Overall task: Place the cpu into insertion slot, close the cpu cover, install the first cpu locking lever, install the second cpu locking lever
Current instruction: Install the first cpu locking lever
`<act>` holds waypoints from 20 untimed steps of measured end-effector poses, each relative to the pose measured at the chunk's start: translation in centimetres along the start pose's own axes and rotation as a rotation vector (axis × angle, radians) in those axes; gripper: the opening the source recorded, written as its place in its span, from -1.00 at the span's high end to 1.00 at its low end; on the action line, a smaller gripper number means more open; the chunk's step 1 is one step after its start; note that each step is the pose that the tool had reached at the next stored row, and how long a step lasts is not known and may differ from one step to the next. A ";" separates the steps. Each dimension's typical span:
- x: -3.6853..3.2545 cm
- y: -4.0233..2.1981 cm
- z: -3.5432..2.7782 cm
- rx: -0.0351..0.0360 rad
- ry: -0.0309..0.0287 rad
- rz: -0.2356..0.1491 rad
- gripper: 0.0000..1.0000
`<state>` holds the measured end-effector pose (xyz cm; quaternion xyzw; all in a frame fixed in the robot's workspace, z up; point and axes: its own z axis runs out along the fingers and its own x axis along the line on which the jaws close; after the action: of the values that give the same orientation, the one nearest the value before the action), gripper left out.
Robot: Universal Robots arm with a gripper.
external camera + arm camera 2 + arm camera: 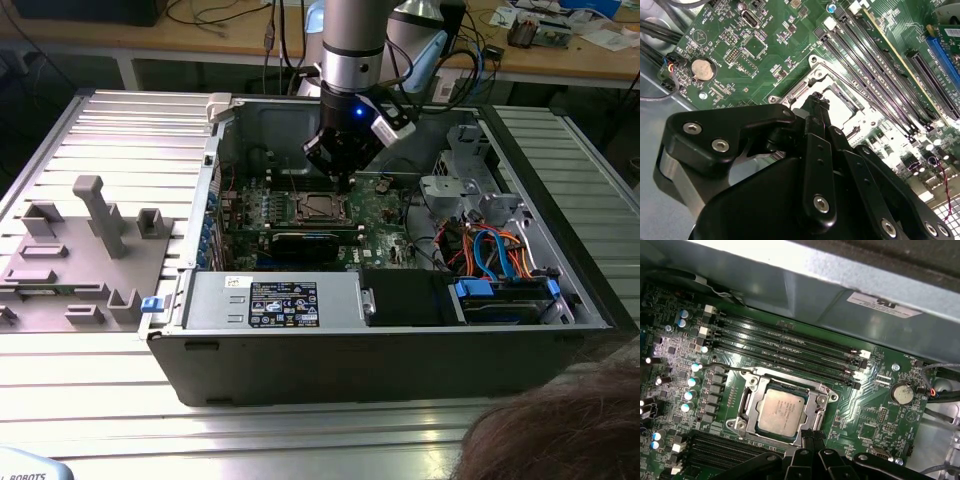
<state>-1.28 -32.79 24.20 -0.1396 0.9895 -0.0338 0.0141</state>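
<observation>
Lying flat with its silver top facing up, the chip (pixel 781 412) sits inside the socket (pixel 742 405) on the green board (pixel 875 415), its edges square with the socket's rim. The metal cover frame (pixel 817 395) lies down around it, and a thin wire lever (pixel 725 368) runs past the frame's corner nearest the memory slots (pixel 790 347). Inside the open computer case (pixel 400 350) on the ribbed table (pixel 130 130), the tool (pixel 816 105) hangs just above the socket's edge, fingertips pinched together, grasping nothing.
</observation>
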 end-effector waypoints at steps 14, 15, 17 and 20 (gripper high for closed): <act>0.00 0.00 0.00 -0.0004 -0.0015 -0.021 0.79; 0.00 0.00 0.00 -0.0004 -0.0016 -0.023 0.79; 0.00 0.00 0.00 -0.0004 -0.0017 -0.025 0.79; 0.00 0.00 0.00 -0.0005 -0.0021 -0.029 0.79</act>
<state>-1.28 -32.79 24.20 -0.1538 0.9874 -0.0336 0.0147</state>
